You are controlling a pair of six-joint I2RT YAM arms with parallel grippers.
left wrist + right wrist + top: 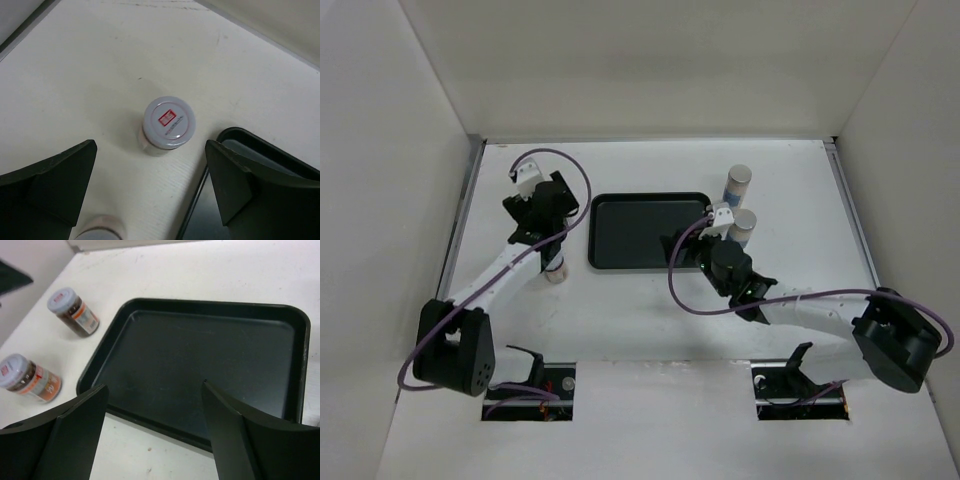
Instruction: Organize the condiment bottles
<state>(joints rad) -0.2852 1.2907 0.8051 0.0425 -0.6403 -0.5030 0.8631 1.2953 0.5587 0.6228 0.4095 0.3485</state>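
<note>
The left gripper (150,150) is spread wide and holds nothing. A dark-brown jar (168,125) with a white, red-marked lid stands upright on the table (75,65), just ahead of the fingertips and centred in the gap between them, touching neither finger. A second jar (101,227) shows only as a sliver at the bottom edge of the left wrist view, close by the left finger. A corner of the black tray (235,137) lies beside the right finger.

The right gripper (155,385) is also wide apart and empty. It hovers over the near rim of the tray, with the tray floor ahead of it. Both jars stand on the table off the tray's left side, clear of this gripper.

In the top view, two tall whitish bottles with grey caps stand near the tray's right end. One (738,185) is farther back. The other (746,228) is just beside the right arm's wrist.
</note>
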